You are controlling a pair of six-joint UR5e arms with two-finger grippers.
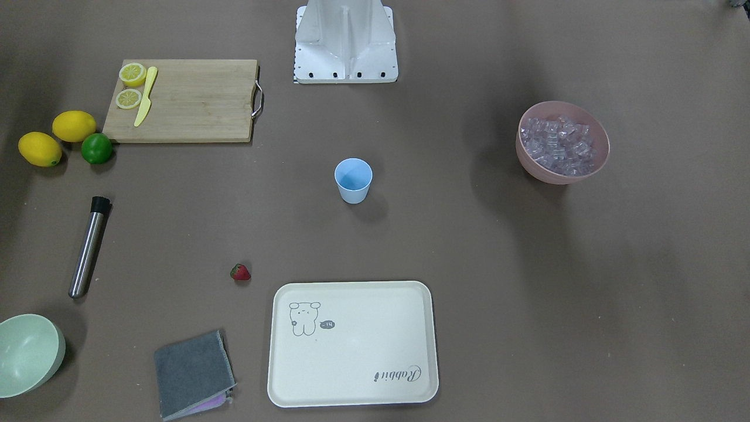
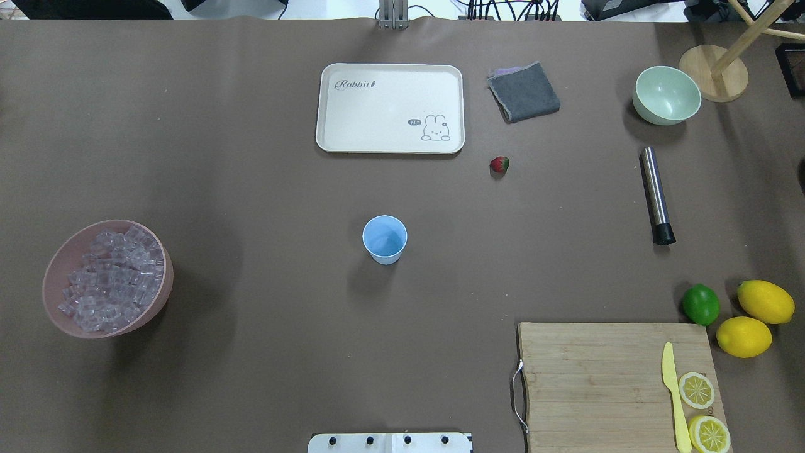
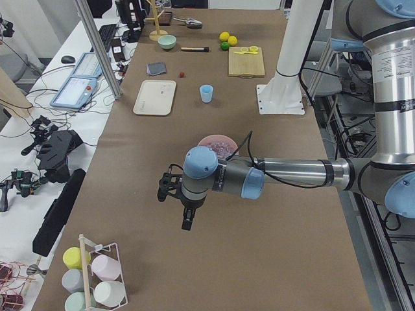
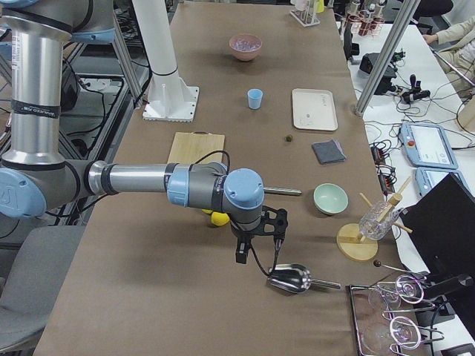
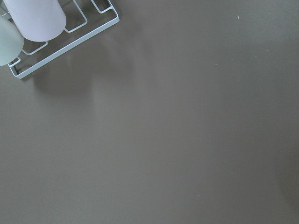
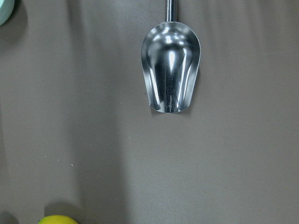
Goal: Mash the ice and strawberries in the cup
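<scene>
the light-blue cup (image 2: 384,238) stands upright and empty at the centre of the overhead view, with bare counter (image 2: 251,157) all round it. the ice (image 2: 110,280) is heaped in the pink bowl (image 2: 165,286) at lower left, on the left arm's side. the strawberry (image 2: 499,165) lies upper right of the cup, just off the tray (image 2: 377,113).

the right hand (image 4: 258,248) hangs high above the counter near a steel scoop (image 6: 171,74). in the right wrist view the scoop's long axis runs up and down, handle leaving the top edge, mouth toward the bottom. so the scoop is likely the first grasp, and the handle is free on both sides.

the left hand (image 3: 176,204) hangs over bare counter near a wire rack (image 5: 70,32), on the near side of the bowl in the exterior left view. i cannot tell whether either hand is released or clenched.
</scene>
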